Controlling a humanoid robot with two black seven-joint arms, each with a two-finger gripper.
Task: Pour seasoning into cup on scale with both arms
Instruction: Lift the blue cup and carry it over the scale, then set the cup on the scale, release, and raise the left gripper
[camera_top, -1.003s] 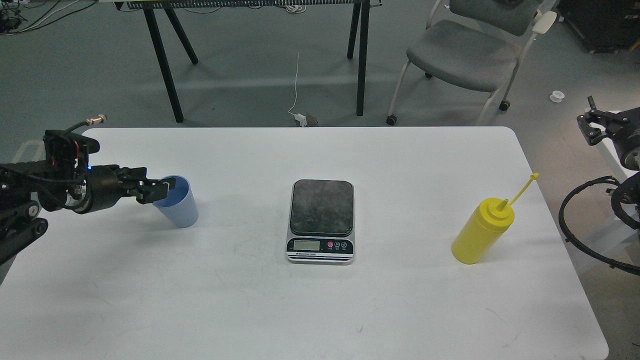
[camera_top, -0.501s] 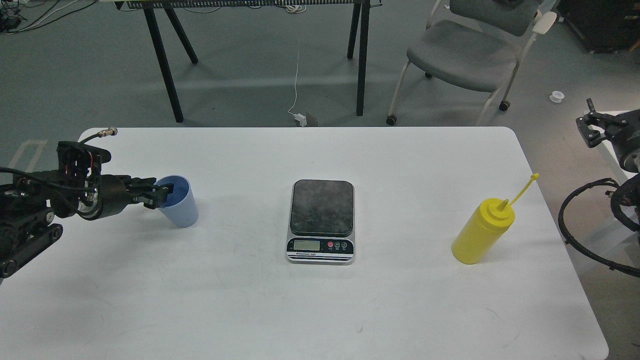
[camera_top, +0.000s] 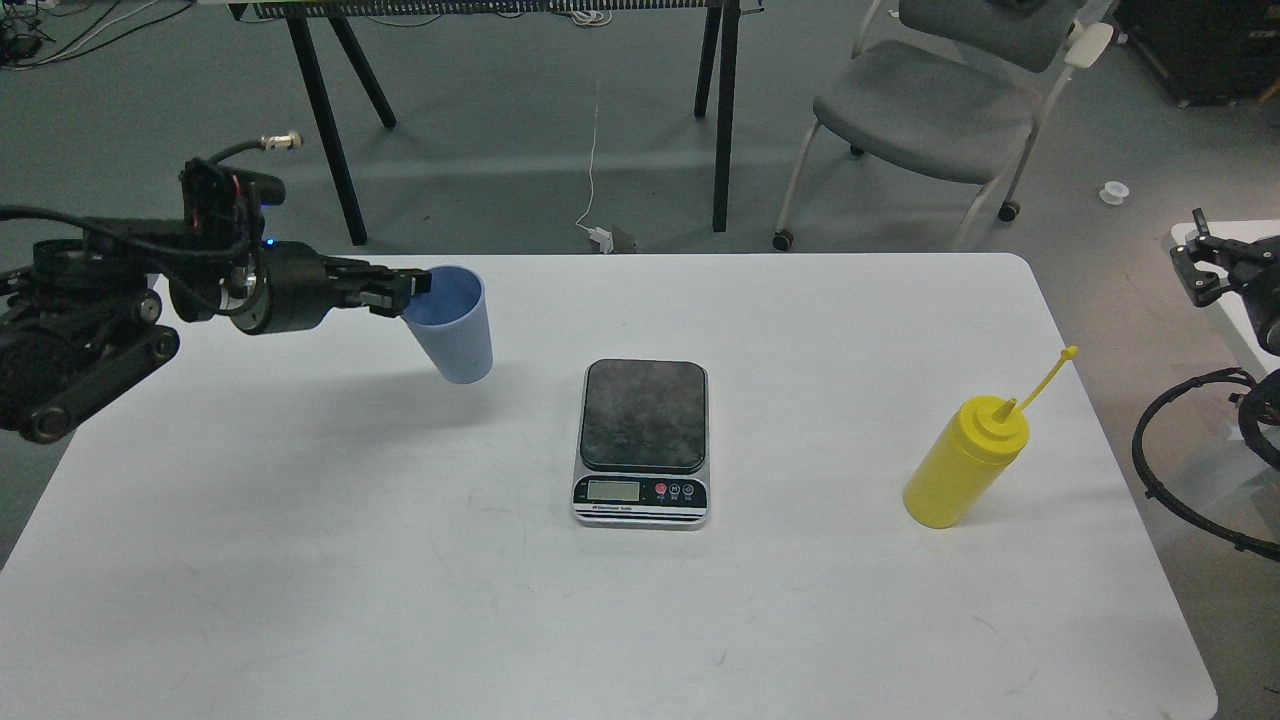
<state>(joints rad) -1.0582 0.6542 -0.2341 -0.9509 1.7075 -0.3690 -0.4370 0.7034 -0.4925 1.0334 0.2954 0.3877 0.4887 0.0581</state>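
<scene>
At the tip of the black left gripper (camera_top: 412, 290), a small light-blue ribbed plastic cup (camera_top: 455, 322) is pinched by its rim, lifted and tilted. Right of it rests the flat grey-topped kitchen scale (camera_top: 643, 440); farther right stands the yellow plastic squeeze bottle (camera_top: 962, 463). Right gripper (camera_top: 1205, 265): finger state indiscernible.

I am in a lab or test room, not a home. My white table (camera_top: 620, 620) stands on grey carpet, with a grey wheeled office chair (camera_top: 930, 110) at the far right, a black-legged bench (camera_top: 520, 60) at the far side, and loose cables (camera_top: 595, 170) trailing across the floor.
</scene>
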